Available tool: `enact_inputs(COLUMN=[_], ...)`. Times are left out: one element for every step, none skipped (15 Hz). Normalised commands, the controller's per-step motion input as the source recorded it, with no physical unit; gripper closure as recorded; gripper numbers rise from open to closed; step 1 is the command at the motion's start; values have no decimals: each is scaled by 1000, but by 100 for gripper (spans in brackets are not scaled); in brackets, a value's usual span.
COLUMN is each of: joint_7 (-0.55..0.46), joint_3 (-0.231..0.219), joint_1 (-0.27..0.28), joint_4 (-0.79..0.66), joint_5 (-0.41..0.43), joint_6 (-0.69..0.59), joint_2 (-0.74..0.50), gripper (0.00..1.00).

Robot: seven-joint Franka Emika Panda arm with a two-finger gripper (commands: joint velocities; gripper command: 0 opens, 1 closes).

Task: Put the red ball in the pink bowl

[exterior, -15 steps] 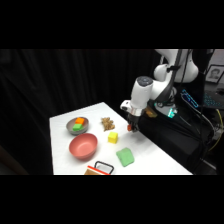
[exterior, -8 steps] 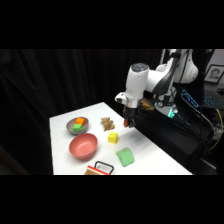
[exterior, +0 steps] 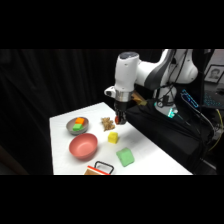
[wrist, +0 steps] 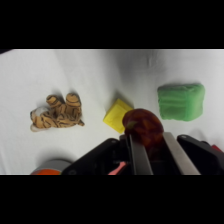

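Clearly the end effector [wrist: 146, 145] is clenched on the red ball [wrist: 142, 125], its two fingers pressing the ball's sides in the wrist view, so the gap between them is just the ball's width. That ball looks small, round and dark red with a mottled surface, and it sits at the fingertips, lifted clear of the white desk [exterior: 145, 150]. From the side, moving left to right, the grey bowl [exterior: 78, 125] holds green and orange pieces near the desk's far left corner, and the pink bowl [exterior: 83, 146] lies just in front of it, wide and shallow. Next comes a small striped tiger toy [exterior: 107, 123], then the yellow block [exterior: 113, 137] and the green block [exterior: 125, 157] nearer the front. The end effector [exterior: 120, 118] hangs above the desk just right of the toy, well apart from the pink bowl, with the ball [exterior: 118, 120] showing as a red spot at its tip.
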Motion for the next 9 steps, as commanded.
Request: enact_inputs(joint_7=[-222, -225, -247, -257, -275, -283, -276, -260, -235], joint_3=[91, 77, 58, 41, 24, 11, 0, -12, -26], joint_1=[-125, -120, -119, -113, -105, -92, -77, -62, -49], joint_4=[475, 487, 525, 553, 592, 608, 609, 612, 619], joint_5=[173, 178, 192, 196, 211, 218, 207, 190, 170], joint_6=[-211, -195, -183, -172, -180, -196, -206, -212, -224], joint_2=[243, 277, 329, 363, 394, 396, 387, 377, 372], gripper=[97, 97, 97, 97, 97, 97, 97, 97, 97])
